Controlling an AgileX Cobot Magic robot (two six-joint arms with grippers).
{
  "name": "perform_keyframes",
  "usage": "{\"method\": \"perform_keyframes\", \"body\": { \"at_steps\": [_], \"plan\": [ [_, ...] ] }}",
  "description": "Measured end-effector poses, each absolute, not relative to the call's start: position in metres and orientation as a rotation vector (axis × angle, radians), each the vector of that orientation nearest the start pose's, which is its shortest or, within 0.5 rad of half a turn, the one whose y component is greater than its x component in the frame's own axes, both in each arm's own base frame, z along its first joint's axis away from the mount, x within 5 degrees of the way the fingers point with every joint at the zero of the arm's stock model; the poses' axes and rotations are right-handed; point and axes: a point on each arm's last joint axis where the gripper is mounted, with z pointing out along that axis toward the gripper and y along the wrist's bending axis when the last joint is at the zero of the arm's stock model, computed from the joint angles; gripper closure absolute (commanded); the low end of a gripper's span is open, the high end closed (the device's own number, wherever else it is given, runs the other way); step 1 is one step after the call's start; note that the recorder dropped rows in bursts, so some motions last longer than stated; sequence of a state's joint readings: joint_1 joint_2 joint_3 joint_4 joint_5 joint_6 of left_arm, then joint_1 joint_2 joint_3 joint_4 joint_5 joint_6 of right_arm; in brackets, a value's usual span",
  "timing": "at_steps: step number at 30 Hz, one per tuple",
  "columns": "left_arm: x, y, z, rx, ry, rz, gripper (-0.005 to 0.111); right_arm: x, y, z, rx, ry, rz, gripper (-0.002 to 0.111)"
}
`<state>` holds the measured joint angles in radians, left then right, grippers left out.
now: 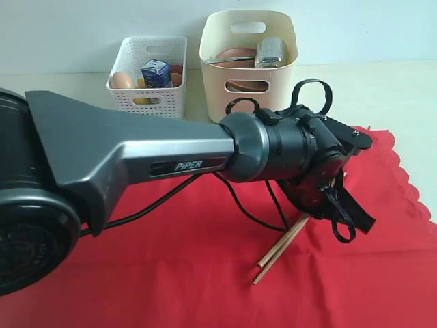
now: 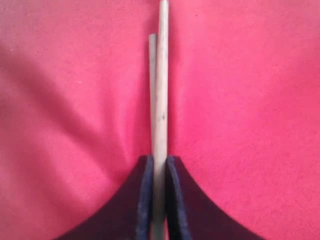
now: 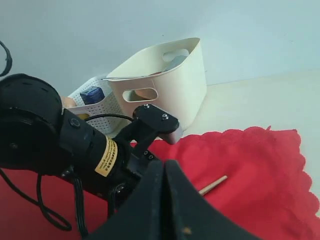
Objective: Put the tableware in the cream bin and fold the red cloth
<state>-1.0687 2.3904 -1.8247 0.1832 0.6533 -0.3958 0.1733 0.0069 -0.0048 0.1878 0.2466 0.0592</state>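
Step in hand, by judgement: pick-up of the two chopsticks (image 2: 160,100), the only tableware seen outside the cream bin (image 1: 273,92), though part of the surface is hidden behind the arm. Found lying side by side on the red cloth (image 1: 171,273), towards its right half, well apart from the bin at the far edge. Pinched partway along by the left gripper (image 2: 159,165) — jaws clenched on the front stick; hold on the one behind not confirmable. Free ends apparently touching the fabric, so not yet lifted clear. Right gripper (image 3: 164,167) pressed closed on nothing, held above the cloth. Already in the bin: brown plate (image 1: 235,53) and steel cup (image 1: 271,51); other pieces too hidden to list. Next move calls for a straight lift, a carry to the bin's opening, sticks tipped end-down before release — risk of the rear stick slipping out on the way. Folding to follow, with the cloth cleared.
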Motion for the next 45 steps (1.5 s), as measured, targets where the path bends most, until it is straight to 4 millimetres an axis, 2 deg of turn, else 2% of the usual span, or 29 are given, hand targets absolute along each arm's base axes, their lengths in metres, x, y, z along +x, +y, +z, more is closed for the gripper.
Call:
{"method": "perform_keyframes", "body": {
  "at_steps": [2,10,14,17,22,24,27,31,33,34,36,39,41,43,45],
  "plan": [
    [0.251,-0.434,0.118,1.061,2.508,-0.237,0.107,0.054,0.014,0.192,0.025,1.74,0.345,0.108],
    [0.263,-0.412,0.186,0.991,2.488,-0.255,0.107,0.054,0.014,0.192,0.025,1.74,0.345,0.108],
    [0.268,-0.4,0.203,0.985,2.498,-0.226,0.107,0.054,0.014,0.192,0.025,1.74,0.345,0.108],
    [0.271,-0.395,0.205,0.988,2.514,-0.206,0.107,0.054,0.014,0.192,0.025,1.74,0.345,0.108],
    [0.273,-0.394,0.202,0.988,2.522,-0.196,0.107,0.054,0.014,0.192,0.025,1.74,0.345,0.108],
    [0.274,-0.396,0.194,0.992,2.526,-0.196,0.107,0.054,0.014,0.192,0.025,1.74,0.345,0.108],
    [0.276,-0.4,0.173,1.004,2.544,-0.184,0.107,0.054,0.014,0.192,0.025,1.74,0.345,0.108],
    [0.278,-0.404,0.127,1.035,2.603,-0.134,0.106,0.054,0.014,0.192,0.025,1.74,0.345,0.108],
    [0.279,-0.405,0.111,1.046,2.621,-0.116,0.098,0.054,0.014,0.192,0.025,1.74,0.345,0.108],
    [0.279,-0.405,0.111,1.045,2.619,-0.119,0.092,0.054,0.014,0.192,0.025,1.74,0.345,0.108],
    [0.279,-0.406,0.109,1.044,2.619,-0.122,0.072,0.054,0.014,0.192,0.025,1.74,0.345,0.108],
    [0.28,-0.406,0.109,1.049,2.606,-0.119,0.037,0.054,0.014,0.192,0.025,1.74,0.345,0.108],
    [0.282,-0.405,0.111,1.045,2.602,-0.116,0.022,0.054,0.014,0.192,0.025,1.74,0.345,0.108],
    [0.282,-0.405,0.114,1.045,2.595,-0.124,0.018,0.054,0.014,0.192,0.025,1.74,0.345,0.108],
    [0.281,-0.405,0.119,1.052,2.588,-0.136,0.023,0.054,0.014,0.192,0.025,1.74,0.345,0.108]
  ]
}}
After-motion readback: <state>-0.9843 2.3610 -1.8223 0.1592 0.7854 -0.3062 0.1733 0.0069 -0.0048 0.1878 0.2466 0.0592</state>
